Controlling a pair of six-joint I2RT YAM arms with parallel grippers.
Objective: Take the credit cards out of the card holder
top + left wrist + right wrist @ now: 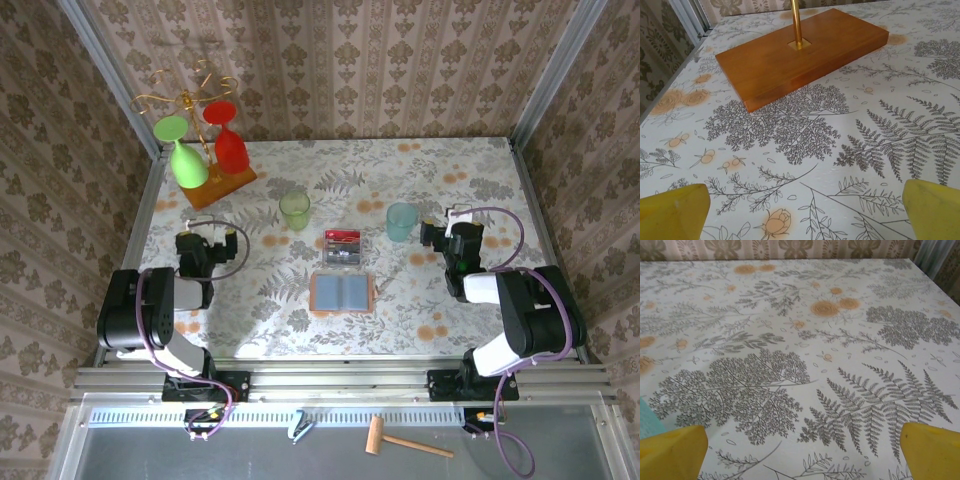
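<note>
Far left on the flowered table (480, 180), a glass rack (215, 185) on an orange base. Near that base, left gripper (800, 212), fingers wide apart, holding nothing. Beside a blue cup (400, 221), right gripper (800, 452), likewise spread and empty. Mid-table, card holder (342, 292) lying open and flat. Just beyond it, slightly apart, a clear case with red and silvery contents.

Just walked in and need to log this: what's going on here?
Nothing is being handled. The arms rest at either side, left gripper and right gripper both open above the table. The card holder lies open mid-table. A clear case with red and silvery contents sits on the table just beyond it.
</note>
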